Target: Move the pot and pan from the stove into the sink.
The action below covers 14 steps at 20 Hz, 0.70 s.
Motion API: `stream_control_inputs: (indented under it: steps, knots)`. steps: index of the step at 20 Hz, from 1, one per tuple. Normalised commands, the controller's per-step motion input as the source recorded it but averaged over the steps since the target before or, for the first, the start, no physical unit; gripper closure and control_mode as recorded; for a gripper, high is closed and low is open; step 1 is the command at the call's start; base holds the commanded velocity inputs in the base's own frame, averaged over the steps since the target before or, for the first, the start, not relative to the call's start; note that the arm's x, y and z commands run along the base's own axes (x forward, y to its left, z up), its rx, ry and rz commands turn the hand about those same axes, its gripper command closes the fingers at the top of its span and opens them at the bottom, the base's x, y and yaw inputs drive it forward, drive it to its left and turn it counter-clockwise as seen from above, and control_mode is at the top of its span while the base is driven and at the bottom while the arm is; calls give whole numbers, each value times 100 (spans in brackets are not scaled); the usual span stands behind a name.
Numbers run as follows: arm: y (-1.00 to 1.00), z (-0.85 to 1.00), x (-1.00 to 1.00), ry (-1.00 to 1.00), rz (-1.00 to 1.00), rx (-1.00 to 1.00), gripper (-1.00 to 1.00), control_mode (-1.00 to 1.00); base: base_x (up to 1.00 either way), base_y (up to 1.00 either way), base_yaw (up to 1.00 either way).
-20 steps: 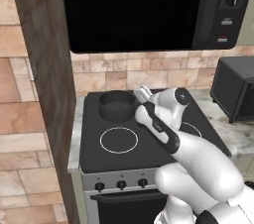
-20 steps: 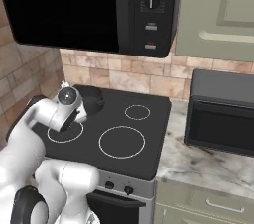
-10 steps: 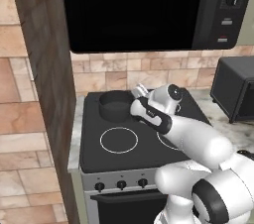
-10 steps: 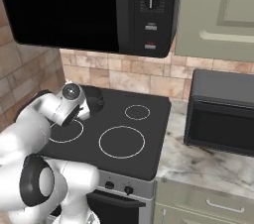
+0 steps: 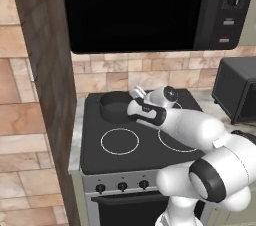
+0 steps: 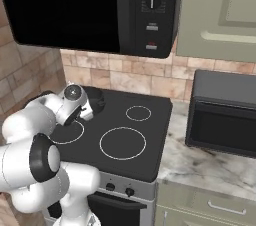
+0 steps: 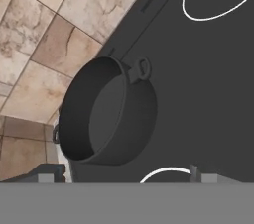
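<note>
- From the left base view we make out the pot (image 5: 115, 106) on the back left burner of the stove (image 5: 135, 150), its right side hidden behind the gripper (image 5: 136, 101) and the arm's wrist.
- In the right base view the white arm covers only the left part of the pot (image 6: 96, 101); a good part of it shows beside the wrist, and the left burners of the stove (image 6: 150, 155) are partly hidden too.
- The hand view shows the pot (image 7: 106, 116) whole and empty, tilted in the picture because the hand is rolled, with one small loop handle toward the open stovetop and the other barely visible at the rim by the tiled wall.
- The gripper (image 7: 124, 176) has its jaws spread wide, with nothing between them; the pot lies ahead of the tips and apart from them.
- The pot stands close to the stove's back edge and the wall, and near a wooden panel (image 5: 47, 85) on the left.
- The front left ring (image 5: 120, 141) is bare, and the glass toward the front is open.
- A black countertop oven (image 6: 222, 115) sits to the right of the stove, well apart from the pot.
</note>
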Motion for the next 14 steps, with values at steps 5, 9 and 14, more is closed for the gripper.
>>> stream_control_inputs:
  steps: [5, 9, 14]
  knots:
    - [0, -2, 7, 0, 0, 0, -100, -100, 0, 0, 0]
    - [0, -8, 33, 0, -3, 0, -100, -100, 0, 0, 0]
    - [3, -11, 42, 0, -4, 0, -100, -100, 0, 0, 0]
